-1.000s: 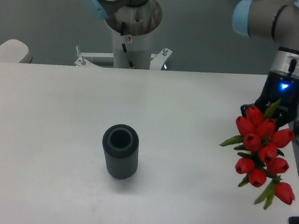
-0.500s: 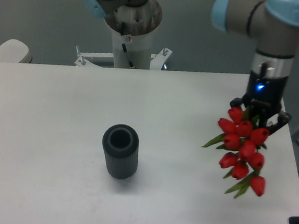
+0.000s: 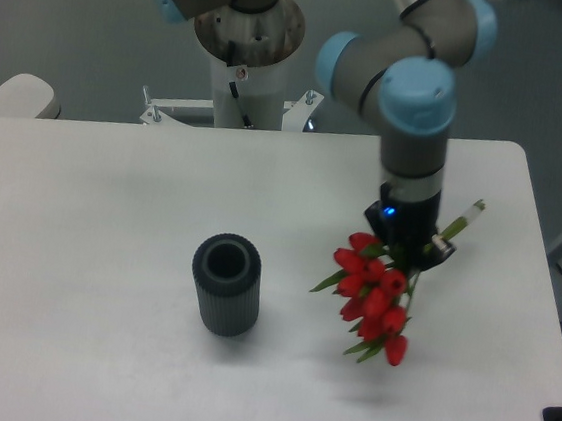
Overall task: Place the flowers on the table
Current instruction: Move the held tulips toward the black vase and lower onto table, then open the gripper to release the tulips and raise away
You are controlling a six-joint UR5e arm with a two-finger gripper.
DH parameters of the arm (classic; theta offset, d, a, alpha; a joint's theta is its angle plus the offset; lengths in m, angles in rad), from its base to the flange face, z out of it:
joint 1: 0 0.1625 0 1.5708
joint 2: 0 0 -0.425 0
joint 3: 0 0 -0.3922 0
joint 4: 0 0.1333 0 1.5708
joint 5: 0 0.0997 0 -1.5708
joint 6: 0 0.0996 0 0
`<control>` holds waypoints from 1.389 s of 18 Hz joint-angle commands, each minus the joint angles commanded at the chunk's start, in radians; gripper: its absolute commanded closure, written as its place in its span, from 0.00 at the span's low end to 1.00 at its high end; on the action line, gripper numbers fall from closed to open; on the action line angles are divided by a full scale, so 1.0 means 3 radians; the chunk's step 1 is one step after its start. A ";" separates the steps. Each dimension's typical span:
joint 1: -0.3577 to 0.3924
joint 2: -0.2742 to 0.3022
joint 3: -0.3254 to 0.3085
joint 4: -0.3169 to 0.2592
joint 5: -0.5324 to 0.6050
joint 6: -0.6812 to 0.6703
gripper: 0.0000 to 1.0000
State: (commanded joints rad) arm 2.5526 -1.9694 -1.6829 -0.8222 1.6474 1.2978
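The flowers [image 3: 373,296], a bunch of red tulips with green leaves, hang blooms-down from my gripper [image 3: 410,250] over the right middle of the white table [image 3: 113,183]. The stem ends [image 3: 464,218] stick out up and to the right of the gripper. My gripper is shut on the stems, just above the blooms. The lowest bloom [image 3: 394,349] hangs close above the tabletop; I cannot tell if it touches.
A dark grey ribbed cylindrical vase [image 3: 225,283] stands upright and empty left of the flowers, about a hand's width away. The arm's base [image 3: 245,56] is at the table's back edge. The table's right edge [image 3: 543,298] lies beyond the bunch.
My arm has swung left from the table's right edge toward the middle, carrying the flowers with it. The bunch is now lower and nearer the vase.
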 joint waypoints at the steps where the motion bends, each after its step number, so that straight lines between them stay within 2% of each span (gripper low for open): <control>1: -0.0010 -0.0087 0.0041 0.0005 0.0071 -0.0005 0.75; 7: -0.0046 -0.0476 0.0251 0.0031 0.0394 -0.0133 0.75; 12: -0.0031 -0.0614 0.0312 0.0041 0.0394 -0.0174 0.74; 14: -0.0011 -0.0609 0.0312 0.0036 0.0389 -0.0164 0.72; 15: -0.0010 -0.0604 0.0312 0.0041 0.0389 -0.0164 0.64; 16: -0.0010 -0.0609 0.0312 0.0041 0.0389 -0.0174 0.51; 18: 0.0000 -0.0604 0.0317 0.0041 0.0374 -0.0169 0.41; 19: 0.0005 -0.0599 0.0322 0.0041 0.0374 -0.0133 0.26; 20: 0.0010 -0.0584 0.0348 0.0041 0.0363 -0.0123 0.17; 22: 0.0041 -0.0543 0.0384 0.0041 0.0348 -0.0123 0.10; 25: 0.0015 -0.0446 0.0526 0.0021 0.0201 -0.0026 0.09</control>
State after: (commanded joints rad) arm 2.5572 -2.1031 -1.5250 -0.8160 1.7076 1.2899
